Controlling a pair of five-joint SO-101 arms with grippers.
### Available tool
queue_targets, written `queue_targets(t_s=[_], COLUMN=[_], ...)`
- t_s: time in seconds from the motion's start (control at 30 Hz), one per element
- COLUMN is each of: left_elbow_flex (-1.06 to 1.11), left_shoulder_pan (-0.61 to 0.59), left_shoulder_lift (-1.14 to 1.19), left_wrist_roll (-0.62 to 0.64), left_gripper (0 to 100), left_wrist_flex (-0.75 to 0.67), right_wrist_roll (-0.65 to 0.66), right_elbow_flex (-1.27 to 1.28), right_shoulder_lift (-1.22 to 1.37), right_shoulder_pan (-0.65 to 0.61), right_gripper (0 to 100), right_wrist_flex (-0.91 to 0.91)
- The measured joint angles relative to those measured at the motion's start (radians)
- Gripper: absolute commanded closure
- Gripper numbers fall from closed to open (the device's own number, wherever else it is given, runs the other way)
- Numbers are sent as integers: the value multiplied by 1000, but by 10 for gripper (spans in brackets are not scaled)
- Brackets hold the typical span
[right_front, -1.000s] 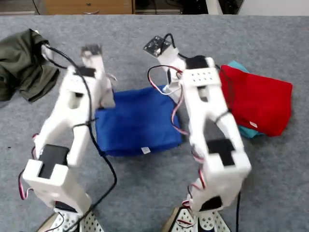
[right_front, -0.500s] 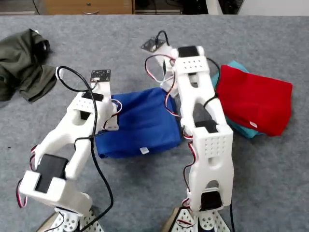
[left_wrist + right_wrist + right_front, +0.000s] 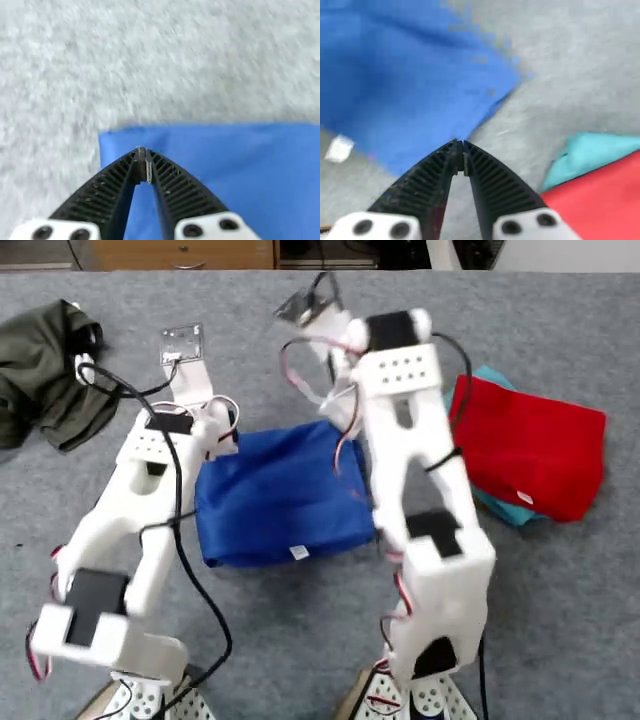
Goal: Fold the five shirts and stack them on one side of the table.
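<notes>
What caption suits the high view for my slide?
Folded blue shirt at centre, red shirt stacked on teal shirt, dark green shirt crumpled apart.

A grey, felt-like cover spreads across the desk [image 3: 290, 640]; beyond its far edge stands a wooden drawer unit [image 3: 180, 254]; a pale wall [image 3: 570, 254] shows at the far right corner.

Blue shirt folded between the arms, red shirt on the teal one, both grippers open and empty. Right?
Not open. The left gripper and right gripper are both shut and empty, per their wrist views. The rest holds: blue shirt folded between the arms, red shirt on the teal shirt.
</notes>
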Motion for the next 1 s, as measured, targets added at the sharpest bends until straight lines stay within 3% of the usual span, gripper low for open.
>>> queue_targets(t_s=[0.23, 0.43, 0.57, 0.73, 1.0], left_elbow_flex=[-109, -196, -229, -235, -235], left_shoulder_pan=[-61, -63, -64, -64, -64], left_shoulder_lift=[239, 327, 331, 331, 261], left_wrist_roll=[2, 2, 2, 3, 3], left_gripper=[981, 981, 981, 981, 979], left_wrist_flex=[-41, -29, 15, 31, 87], right_wrist_roll=[-28, -5, -3, -3, -3], right_elbow_flex=[606, 962, 1011, 1005, 961], right_shoulder_lift=[-311, -324, -247, -245, -535], right_shoulder_pan=[-17, 26, 64, 69, 71], right_gripper=[995, 995, 995, 995, 994], right_wrist_flex=[-270, -532, -626, -591, -430])
